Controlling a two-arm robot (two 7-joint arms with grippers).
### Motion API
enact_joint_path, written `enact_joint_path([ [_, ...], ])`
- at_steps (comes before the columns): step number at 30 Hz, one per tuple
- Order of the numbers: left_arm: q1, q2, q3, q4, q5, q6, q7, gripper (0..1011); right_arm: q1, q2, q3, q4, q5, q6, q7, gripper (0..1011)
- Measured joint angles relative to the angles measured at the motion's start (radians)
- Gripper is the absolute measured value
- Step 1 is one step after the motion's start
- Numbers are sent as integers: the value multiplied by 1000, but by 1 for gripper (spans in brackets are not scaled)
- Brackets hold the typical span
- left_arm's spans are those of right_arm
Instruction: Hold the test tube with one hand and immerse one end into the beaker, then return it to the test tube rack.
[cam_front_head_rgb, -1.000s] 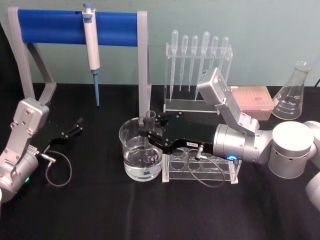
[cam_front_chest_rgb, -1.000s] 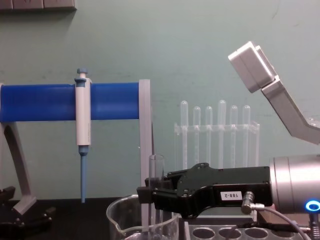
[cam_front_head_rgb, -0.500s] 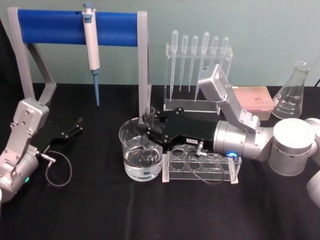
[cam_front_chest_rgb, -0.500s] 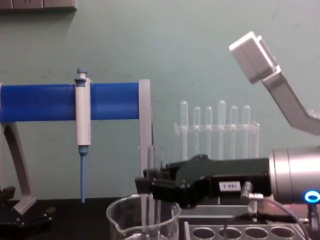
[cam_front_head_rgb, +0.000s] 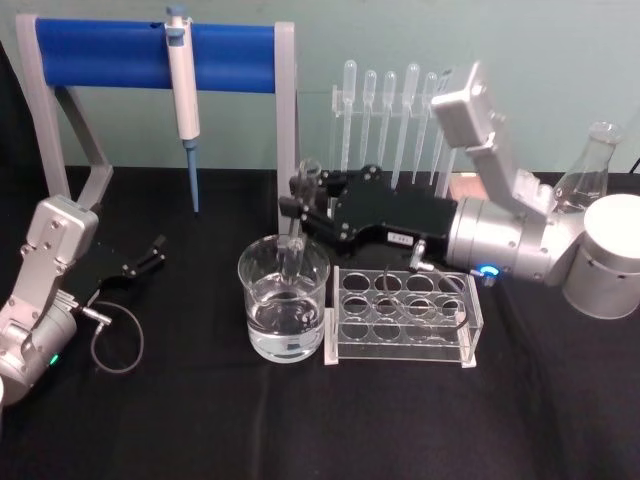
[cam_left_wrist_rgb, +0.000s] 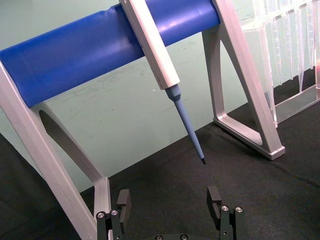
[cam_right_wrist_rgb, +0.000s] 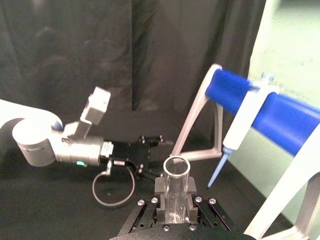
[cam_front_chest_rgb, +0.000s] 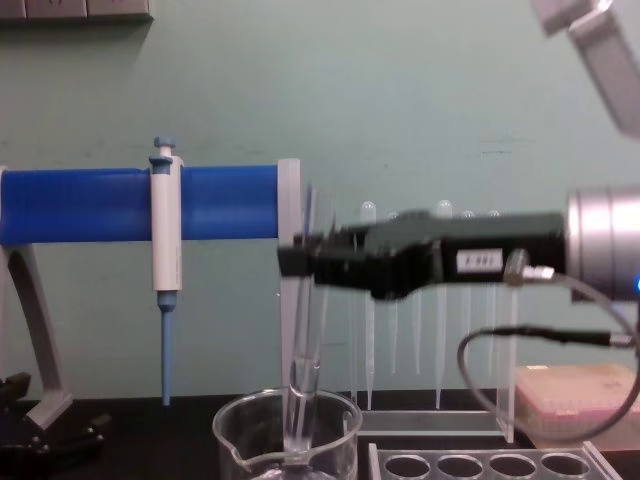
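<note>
The test tube (cam_front_head_rgb: 300, 215) hangs nearly upright with my right gripper (cam_front_head_rgb: 298, 208) shut on its upper part, just under the rimmed mouth. Its round lower end dips inside the rim of the beaker (cam_front_head_rgb: 283, 310), which holds clear water; I cannot tell if the end touches the water. From the side, the test tube (cam_front_chest_rgb: 304, 330) slants slightly, held by the right gripper (cam_front_chest_rgb: 300, 262) just above the beaker (cam_front_chest_rgb: 288, 445). The right wrist view looks down on the test tube's mouth (cam_right_wrist_rgb: 176, 168) between the fingers (cam_right_wrist_rgb: 160, 187). My left gripper (cam_front_head_rgb: 153, 252) rests open at the table's left, apart from both.
A clear tube rack (cam_front_head_rgb: 405, 318) stands right of the beaker, under my right arm. Behind are a pipette stand (cam_front_head_rgb: 395, 130), a blue-bar frame (cam_front_head_rgb: 100, 52) with a hanging pipettor (cam_front_head_rgb: 183, 85), a flask (cam_front_head_rgb: 590, 170) and a pink box (cam_front_chest_rgb: 575, 385).
My right gripper has risen and drawn back slightly with the test tube, lifting its lower end from deep in the beaker up toward the rim. The left arm has not moved.
</note>
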Motion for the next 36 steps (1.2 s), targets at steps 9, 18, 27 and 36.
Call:
enact_joint_path([
  [9,0,0,0,0,0,0,0,1000,-15,66,55,-103,64,10,-19,236],
  [18,0,0,0,0,0,0,0,1000,-80,198,118,-216,114,16,-25,236],
  [27,0,0,0,0,0,0,0,1000,-214,332,207,-315,153,-38,-44,236],
  [36,0,0,0,0,0,0,0,1000,-278,344,224,-302,140,-71,-55,235],
])
